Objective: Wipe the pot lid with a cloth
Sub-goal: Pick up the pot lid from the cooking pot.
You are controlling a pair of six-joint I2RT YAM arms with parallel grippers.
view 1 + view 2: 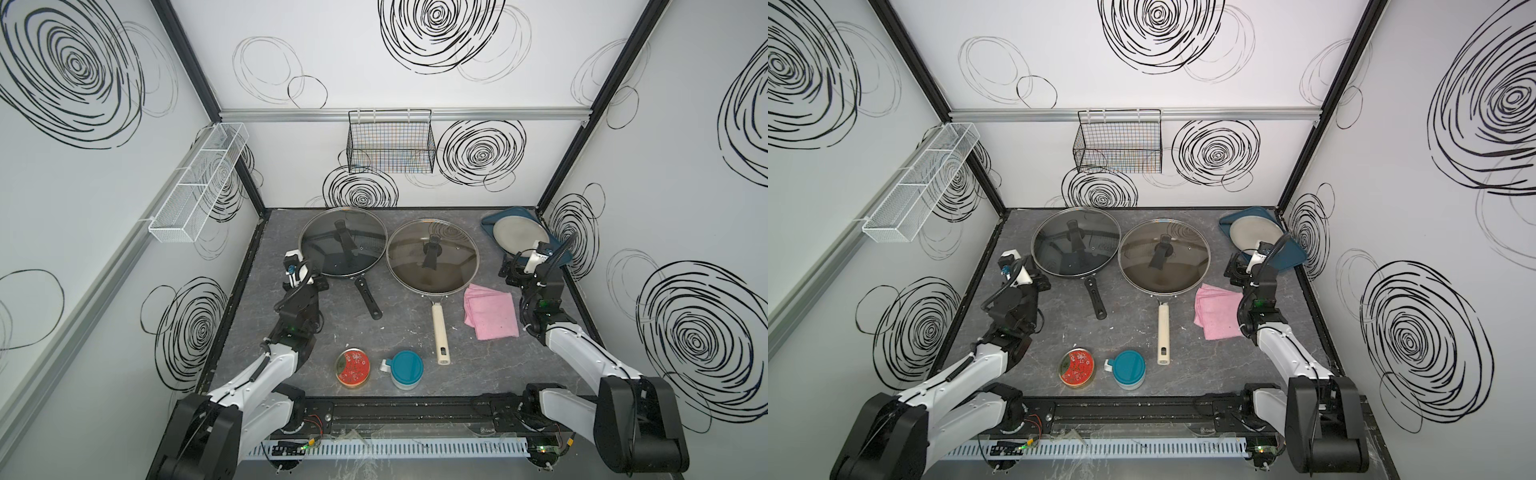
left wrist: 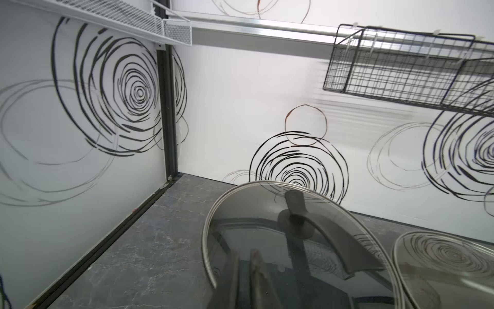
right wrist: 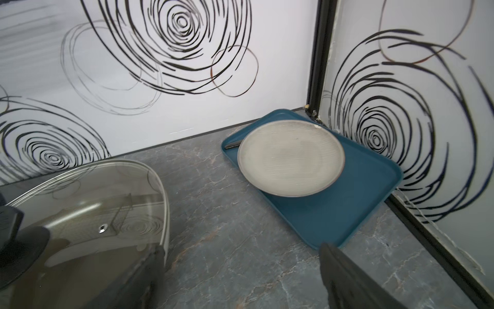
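Two glass lids sit on pans at the back of the table. One lid covers a dark pan with a black handle; the other lid covers a pan with a cream handle. The pink cloth lies folded on the table to the right of the cream handle. My left gripper is shut with nothing in it, at the near-left rim of the dark pan's lid. My right gripper stands open over bare table, just behind the cloth.
A blue tray holding a grey plate fills the back right corner. A red-topped tin and a teal-lidded jar stand near the front. A black wire basket and a white mesh shelf hang on the walls.
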